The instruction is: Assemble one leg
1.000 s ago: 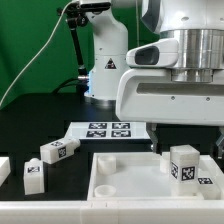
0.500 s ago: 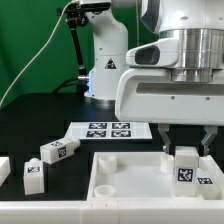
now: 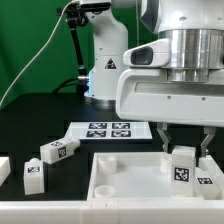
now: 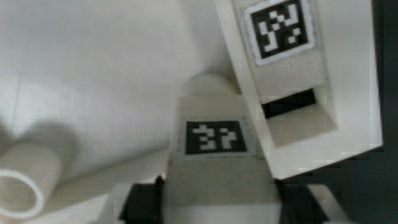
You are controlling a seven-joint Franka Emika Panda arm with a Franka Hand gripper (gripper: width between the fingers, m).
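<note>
Exterior view: chunky white tagged leg (image 3: 184, 167) between pincer (image 3: 186, 152) fingers.

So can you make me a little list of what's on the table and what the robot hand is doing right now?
gripper: lowered over the big white square piece, jaws on either side of one leg
held leg: upright on the big white square piece, tag facing the camera
big white square piece: front of table, round sockets at corners
loose legs: on the black table at the exterior view's left
marker board: flat behind the square piece
grip: closed on the leg
</note>
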